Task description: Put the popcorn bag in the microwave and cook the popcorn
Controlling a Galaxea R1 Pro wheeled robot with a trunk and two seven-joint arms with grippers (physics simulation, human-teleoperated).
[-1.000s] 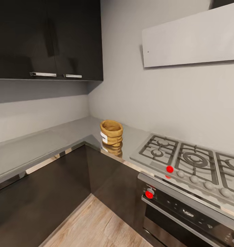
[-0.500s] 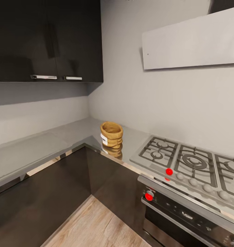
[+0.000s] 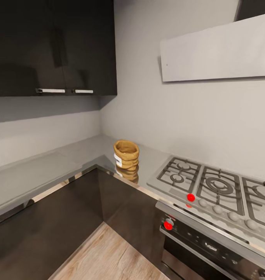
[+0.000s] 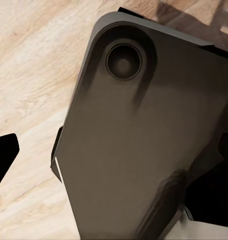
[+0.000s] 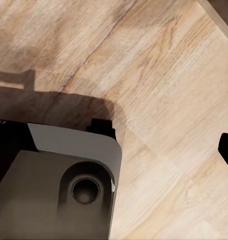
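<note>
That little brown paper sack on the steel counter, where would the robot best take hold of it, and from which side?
Probably around the middle of the popcorn bag, below its rolled rim, coming from the open floor side. It stands upright near the countertop's front edge at the inner corner, with the wall behind and the gas hob beside it. The crumpled paper looks soft, so a gentle squeeze across its width seems safest.

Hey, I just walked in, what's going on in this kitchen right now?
Nothing is being handled yet. The popcorn bag stands upright and untouched on the countertop, at the inner corner just left of the gas hob. The head camera looks at it from some way off. Both wrist cameras point down at the wood floor and the robot's dark base, so the arms seem to hang low. The pickup hasn't started.
</note>
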